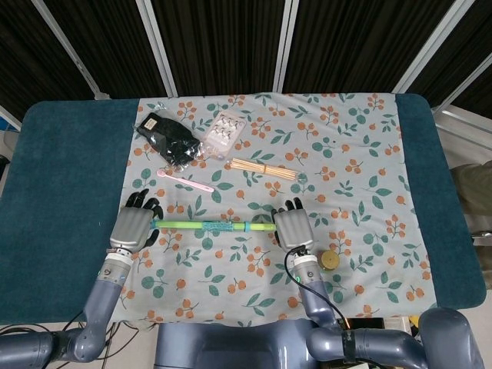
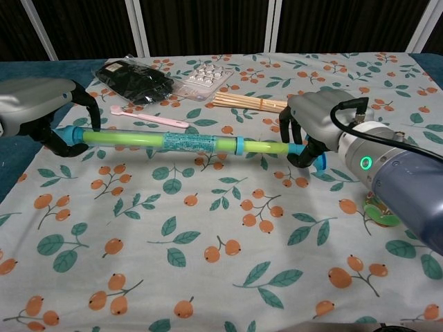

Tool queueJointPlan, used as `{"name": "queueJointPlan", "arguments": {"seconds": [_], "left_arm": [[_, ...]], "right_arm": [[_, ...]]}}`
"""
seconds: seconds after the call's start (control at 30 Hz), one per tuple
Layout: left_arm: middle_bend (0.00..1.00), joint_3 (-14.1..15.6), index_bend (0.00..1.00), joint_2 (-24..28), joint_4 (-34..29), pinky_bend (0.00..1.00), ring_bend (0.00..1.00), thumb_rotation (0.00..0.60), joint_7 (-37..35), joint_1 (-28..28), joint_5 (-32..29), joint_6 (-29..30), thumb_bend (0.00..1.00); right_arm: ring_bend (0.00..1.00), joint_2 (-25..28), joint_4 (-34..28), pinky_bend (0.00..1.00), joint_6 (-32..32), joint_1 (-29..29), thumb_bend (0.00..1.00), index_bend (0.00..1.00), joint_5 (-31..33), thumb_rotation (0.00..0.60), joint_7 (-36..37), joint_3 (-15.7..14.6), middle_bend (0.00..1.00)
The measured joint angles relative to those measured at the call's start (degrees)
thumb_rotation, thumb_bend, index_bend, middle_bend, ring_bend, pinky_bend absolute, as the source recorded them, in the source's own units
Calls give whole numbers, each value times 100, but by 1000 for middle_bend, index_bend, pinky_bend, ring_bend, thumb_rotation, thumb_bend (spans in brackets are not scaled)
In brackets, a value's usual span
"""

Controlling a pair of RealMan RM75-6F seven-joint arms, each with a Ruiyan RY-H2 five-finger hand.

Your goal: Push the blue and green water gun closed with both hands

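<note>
The blue and green water gun [image 1: 211,226] [image 2: 173,142] lies crosswise, held just above the floral cloth between my two hands. My left hand [image 1: 134,227] [image 2: 41,111] grips its left blue end, fingers curled over the tube. My right hand [image 1: 290,228] [image 2: 315,124] grips the blue handle at the right end. Only a short stretch of the green plunger rod [image 2: 264,147] shows between the tube's blue collar and my right hand.
At the back of the cloth [image 1: 354,154] lie a black pouch [image 1: 169,138], a clear blister pack [image 1: 224,127], a bundle of wooden sticks [image 1: 264,168] and a pink spoon [image 1: 187,181]. A small yellow-green round object [image 1: 330,259] sits just right of my right hand.
</note>
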Motion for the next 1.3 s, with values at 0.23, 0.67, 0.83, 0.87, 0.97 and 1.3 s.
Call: {"name": "queueJointPlan", "arguments": {"seconds": [0.23,0.67,0.83,0.87,0.97,1.3], "left_arm": [[232,5,518,-28,1,103,44,600,24,-19,-11,3,405],[110,46,205,162,-107,63,37,600,-62,28,-6,-5,157],[110,99,204,310,-256,62,37,600,-241,118,142,37,157],[110,113,204,357,-301,62,37,600,-314,154,189,59,157],[105,170,199,520,-405,61,36,600,-567,278,379,136,156],[33,716,15,1358,-350,45,6,600,-1939,1052,1810,764,91]], "right_arm": [[238,10,29,157,-21,-13,431,740,-4,600,18,-14,605],[50,255,-89,153,-73,-59,156,100,191,600,-217,-78,78],[45,484,-217,153,-16,-166,130,90,180,600,-228,-174,73],[44,539,-256,153,2,-200,124,89,163,600,-196,-193,71],[35,782,-417,153,65,-349,91,77,39,600,-20,-299,59],[1,2200,-1042,153,643,-1271,63,7,-1396,600,1476,-1100,0]]}}
